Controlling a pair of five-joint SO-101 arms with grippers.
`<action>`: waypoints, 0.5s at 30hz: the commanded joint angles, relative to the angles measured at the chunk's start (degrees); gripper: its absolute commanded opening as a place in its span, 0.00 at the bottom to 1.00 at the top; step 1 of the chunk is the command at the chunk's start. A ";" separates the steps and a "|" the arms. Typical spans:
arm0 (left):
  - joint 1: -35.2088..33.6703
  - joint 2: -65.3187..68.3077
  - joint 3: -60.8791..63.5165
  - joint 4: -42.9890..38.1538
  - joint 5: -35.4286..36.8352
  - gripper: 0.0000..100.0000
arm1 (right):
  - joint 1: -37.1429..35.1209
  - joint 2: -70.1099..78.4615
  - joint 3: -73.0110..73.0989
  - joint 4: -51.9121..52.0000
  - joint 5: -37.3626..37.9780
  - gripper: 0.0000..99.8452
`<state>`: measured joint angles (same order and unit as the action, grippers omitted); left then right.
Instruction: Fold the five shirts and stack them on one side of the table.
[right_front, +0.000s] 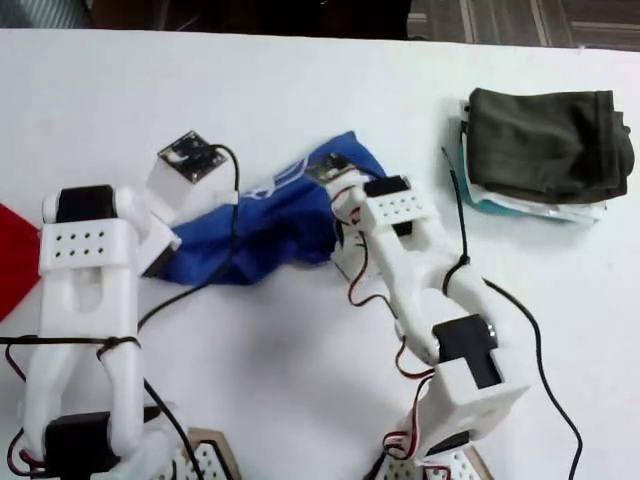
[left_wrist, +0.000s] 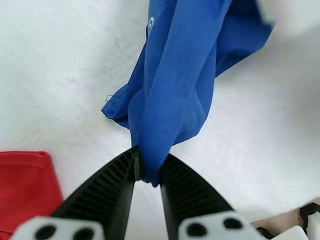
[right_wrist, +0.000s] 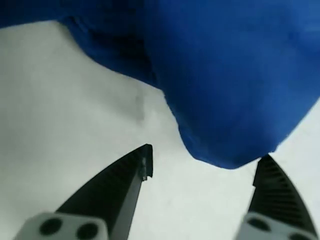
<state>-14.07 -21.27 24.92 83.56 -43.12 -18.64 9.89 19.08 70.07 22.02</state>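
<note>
A crumpled blue shirt lies mid-table between the two arms. My left gripper is shut on one end of the blue shirt, which hangs bunched from the black fingers. My right gripper is open just above the white table, with a fold of the blue shirt drooping between its fingertips without being pinched. A stack of folded shirts, dark olive on top, sits at the table's far right. A red shirt lies at the left edge, also the red shirt beside my left gripper.
The white table has bare room in the middle foreground and along the far left. Black and red cables trail over the right arm. Both arm bases stand at the near edge.
</note>
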 joint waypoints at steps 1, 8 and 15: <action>-0.70 -2.29 -0.22 -0.26 0.18 0.03 | 1.80 -3.30 1.23 -3.65 0.70 0.32; -0.70 -2.29 -0.22 -0.18 0.18 0.03 | 4.62 -3.30 3.34 -10.15 0.44 0.18; -2.11 -2.02 -0.22 -0.35 0.18 0.03 | 5.32 -3.30 3.25 -10.68 0.26 0.03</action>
<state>-15.12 -21.27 24.92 83.56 -43.12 -13.80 9.89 22.68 60.04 22.02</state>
